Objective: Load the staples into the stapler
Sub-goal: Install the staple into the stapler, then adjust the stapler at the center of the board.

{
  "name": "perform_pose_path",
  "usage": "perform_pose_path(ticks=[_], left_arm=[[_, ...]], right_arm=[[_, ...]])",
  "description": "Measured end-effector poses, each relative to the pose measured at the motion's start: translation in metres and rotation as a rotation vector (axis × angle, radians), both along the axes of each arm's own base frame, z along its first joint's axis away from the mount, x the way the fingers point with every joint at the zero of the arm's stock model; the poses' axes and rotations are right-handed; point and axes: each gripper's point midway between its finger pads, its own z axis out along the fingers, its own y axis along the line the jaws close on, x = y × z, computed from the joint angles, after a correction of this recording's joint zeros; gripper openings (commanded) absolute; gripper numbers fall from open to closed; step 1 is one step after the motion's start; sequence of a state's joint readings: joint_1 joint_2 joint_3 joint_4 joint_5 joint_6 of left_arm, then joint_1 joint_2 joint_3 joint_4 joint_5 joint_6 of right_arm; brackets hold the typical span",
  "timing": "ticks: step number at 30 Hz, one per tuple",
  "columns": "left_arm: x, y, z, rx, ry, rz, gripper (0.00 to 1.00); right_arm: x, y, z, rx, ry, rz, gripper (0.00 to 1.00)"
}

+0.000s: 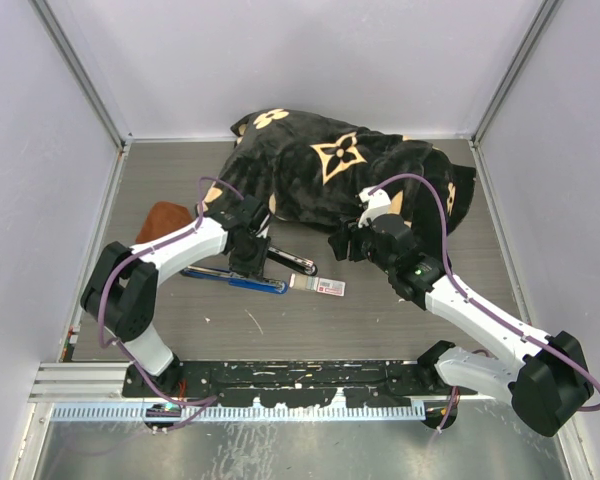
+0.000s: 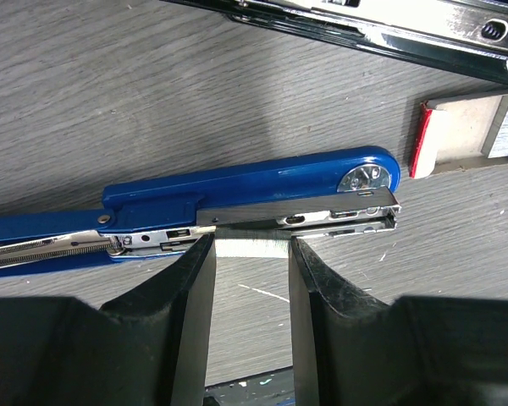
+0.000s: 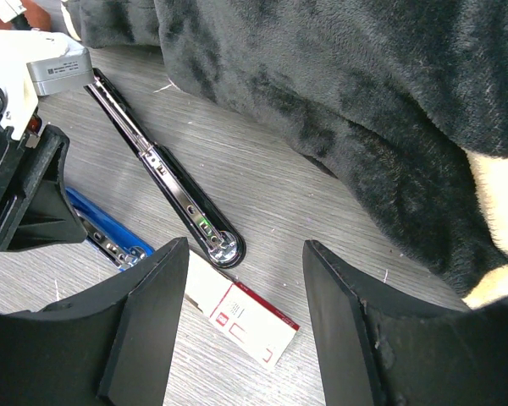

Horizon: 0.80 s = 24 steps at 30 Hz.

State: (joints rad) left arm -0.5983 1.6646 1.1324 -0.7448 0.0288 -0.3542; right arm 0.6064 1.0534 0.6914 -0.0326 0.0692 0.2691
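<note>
The blue stapler (image 2: 237,182) lies open on the table, its metal magazine (image 2: 339,218) bare. My left gripper (image 2: 252,250) is shut on a short silvery strip of staples (image 2: 252,246), held right against the magazine's edge. The staples box (image 1: 320,287), white with a red label, lies to the right of the stapler with its inner tray (image 2: 478,127) partly slid out. My right gripper (image 3: 244,254) hangs open above the box (image 3: 250,326), nothing between its fingers. From above, the left gripper (image 1: 248,258) sits over the blue stapler (image 1: 250,284).
A black and chrome stapler (image 1: 292,263) lies just behind the blue one, its end next to the box (image 3: 220,245). A black blanket with tan motifs (image 1: 350,170) fills the back of the table. A brown object (image 1: 162,215) lies at the left.
</note>
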Motion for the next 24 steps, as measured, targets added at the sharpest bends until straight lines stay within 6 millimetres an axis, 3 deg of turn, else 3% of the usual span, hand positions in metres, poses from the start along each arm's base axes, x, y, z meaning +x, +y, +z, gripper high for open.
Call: perform_pose_path(ticks=[24], left_arm=[[0.0045,-0.0032,0.0000,-0.022,0.005,0.005,0.34]], right_arm=[[0.0003,-0.0005,-0.0001,0.000,0.000,-0.001,0.62]])
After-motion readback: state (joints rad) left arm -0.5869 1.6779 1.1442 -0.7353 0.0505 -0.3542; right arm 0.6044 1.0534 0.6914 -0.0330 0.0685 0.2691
